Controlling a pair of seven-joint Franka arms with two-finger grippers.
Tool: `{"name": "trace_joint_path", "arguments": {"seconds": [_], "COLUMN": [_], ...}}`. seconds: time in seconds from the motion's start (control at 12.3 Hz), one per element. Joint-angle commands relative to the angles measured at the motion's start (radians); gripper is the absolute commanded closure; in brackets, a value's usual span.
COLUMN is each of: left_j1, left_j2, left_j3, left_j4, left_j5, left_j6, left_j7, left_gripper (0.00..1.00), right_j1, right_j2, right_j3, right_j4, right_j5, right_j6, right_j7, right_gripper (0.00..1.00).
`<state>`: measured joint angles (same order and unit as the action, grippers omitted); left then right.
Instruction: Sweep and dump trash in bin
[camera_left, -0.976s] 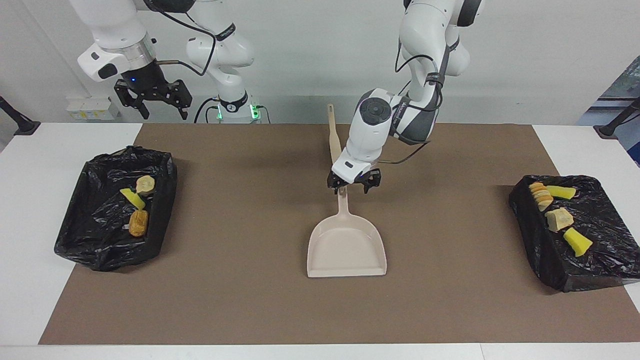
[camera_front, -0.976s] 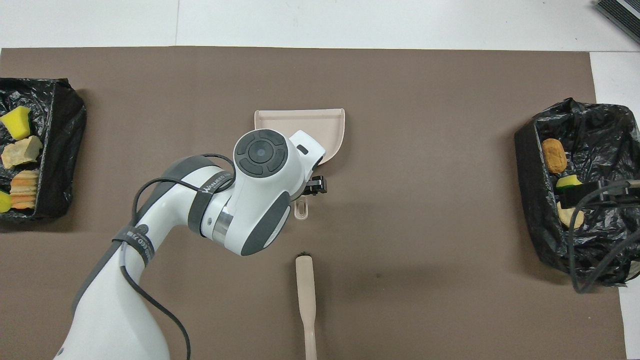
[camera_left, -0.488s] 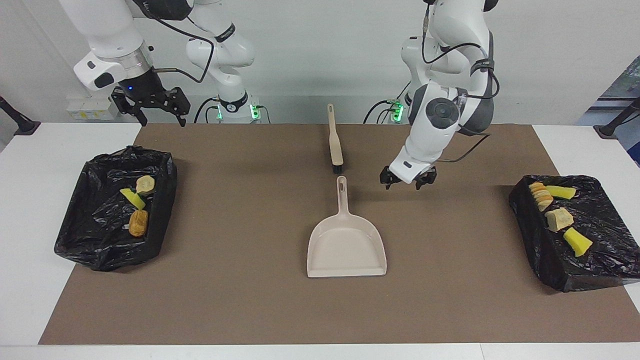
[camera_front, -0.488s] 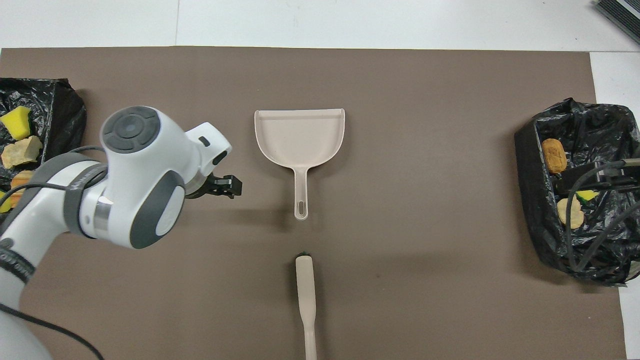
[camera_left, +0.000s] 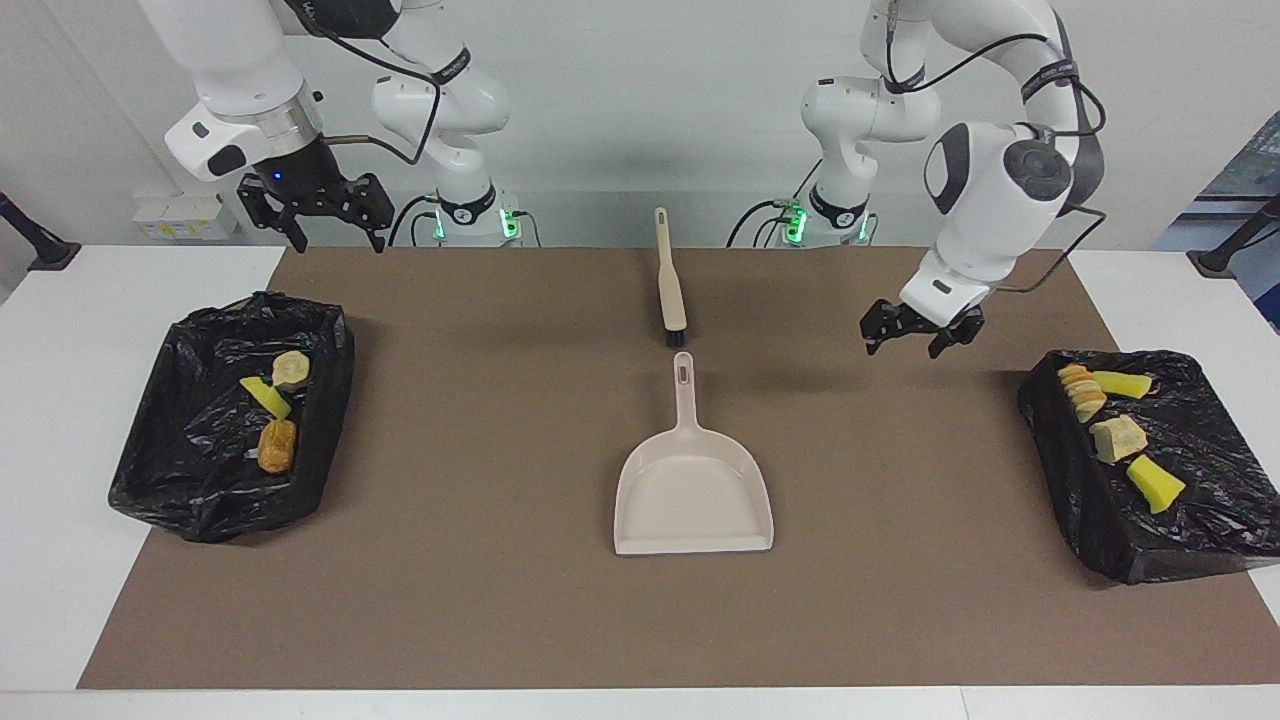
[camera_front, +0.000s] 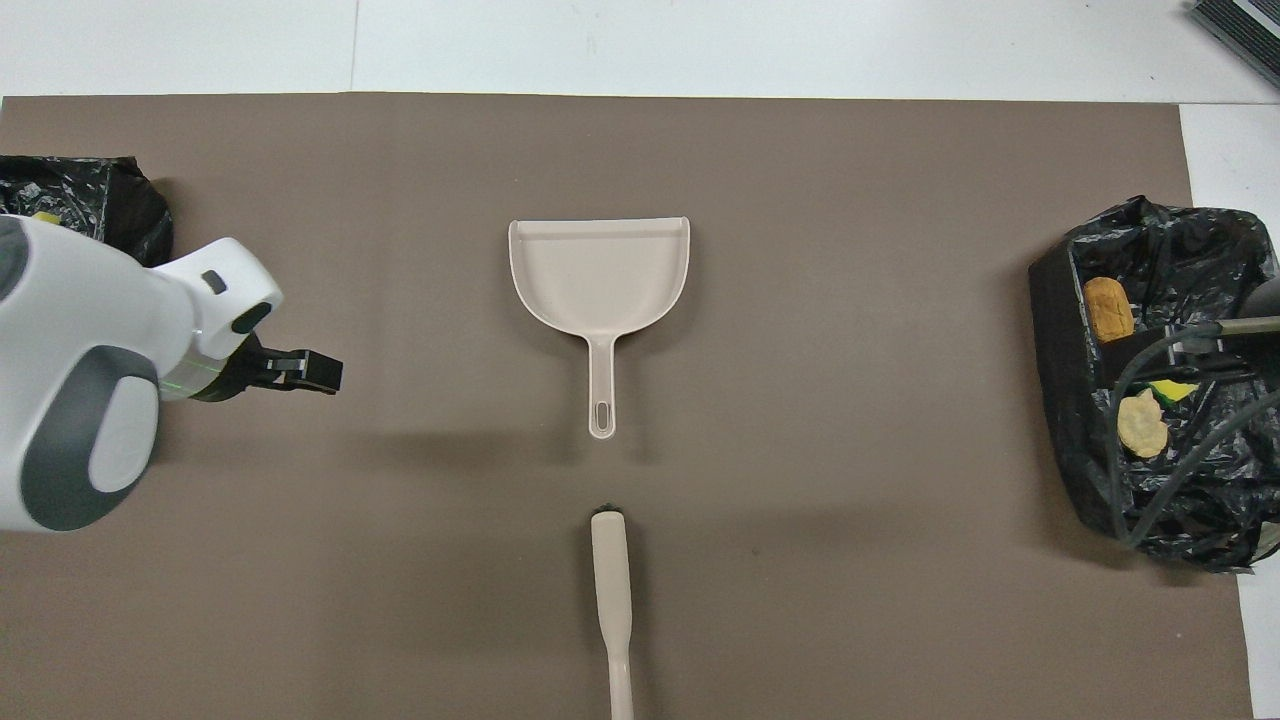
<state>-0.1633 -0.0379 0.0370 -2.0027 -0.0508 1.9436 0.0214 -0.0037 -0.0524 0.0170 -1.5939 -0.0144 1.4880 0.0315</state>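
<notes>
Brown matting covers the white desk (camera_left: 60, 420). All seven trash scraps lie in two black-lined bins: three (camera_left: 277, 445) below the empty, wide-open right gripper (camera_left: 318, 212), four (camera_left: 1117, 438) just past the left gripper (camera_left: 922, 330), also wide and empty, over the mat. Sponge and bread look light and soft; better pushed than pinched. Dustpan (camera_left: 694, 490) and brush (camera_left: 668, 280) would be taken by their stiff handles.
</notes>
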Motion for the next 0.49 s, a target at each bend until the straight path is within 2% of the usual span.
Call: {"name": "trace_joint_path", "arguments": {"seconds": [0.0, 0.16, 0.33, 0.41], "left_j1": [0.098, 0.114, 0.111, 0.111], "left_j2": [-0.033, -0.017, -0.010, -0.004], "left_j3": [-0.012, -0.011, -0.012, -0.012], "left_j4": [0.079, 0.165, 0.247, 0.295], "left_j5": [0.016, 0.017, 0.072, 0.094], "left_j6": [-0.111, -0.161, -0.213, -0.251], "left_j7": [0.106, 0.109, 0.121, 0.141], "left_gripper": [0.00, 0.00, 0.00, 0.00], "right_j1": [0.014, 0.060, 0.115, 0.113], "right_j2": [0.000, -0.001, -0.003, 0.002], "right_j3": [-0.011, -0.055, -0.121, -0.121], "right_j4": [0.009, 0.008, 0.008, 0.012], "right_j5": [0.017, 0.017, 0.017, 0.011], "right_j6": [-0.011, -0.008, -0.006, -0.006], "right_j7": [0.028, 0.028, 0.024, 0.019], "right_gripper": [0.00, 0.00, 0.00, 0.00]}}
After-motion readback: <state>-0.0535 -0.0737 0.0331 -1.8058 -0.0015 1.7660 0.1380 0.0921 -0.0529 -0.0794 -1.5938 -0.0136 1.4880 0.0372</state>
